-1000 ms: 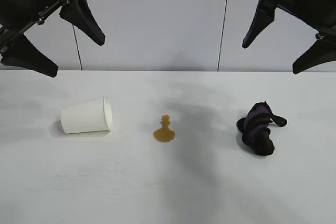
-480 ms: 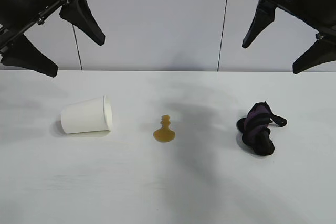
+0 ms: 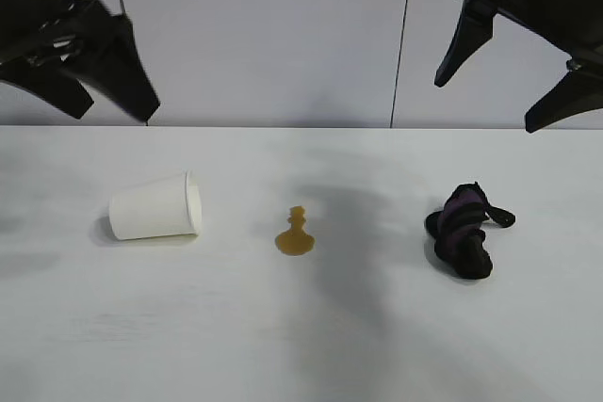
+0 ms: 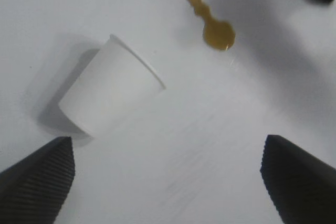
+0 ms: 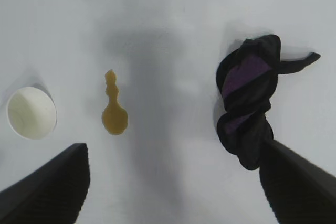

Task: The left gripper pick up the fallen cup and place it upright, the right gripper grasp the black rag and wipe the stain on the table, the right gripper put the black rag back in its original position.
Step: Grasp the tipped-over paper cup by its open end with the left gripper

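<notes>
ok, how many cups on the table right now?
1. A white paper cup lies on its side at the table's left, left of the brown stain. No others show, and nothing in view could hide one.

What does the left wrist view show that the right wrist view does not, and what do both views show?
Only the left wrist view shows the cup's outer wall, lying on its side, and the left gripper, jaws open. Only the right wrist view shows the whole black rag, the cup's inside, and the right gripper, jaws open. Both show the cup, the amber stain and the white table.
</notes>
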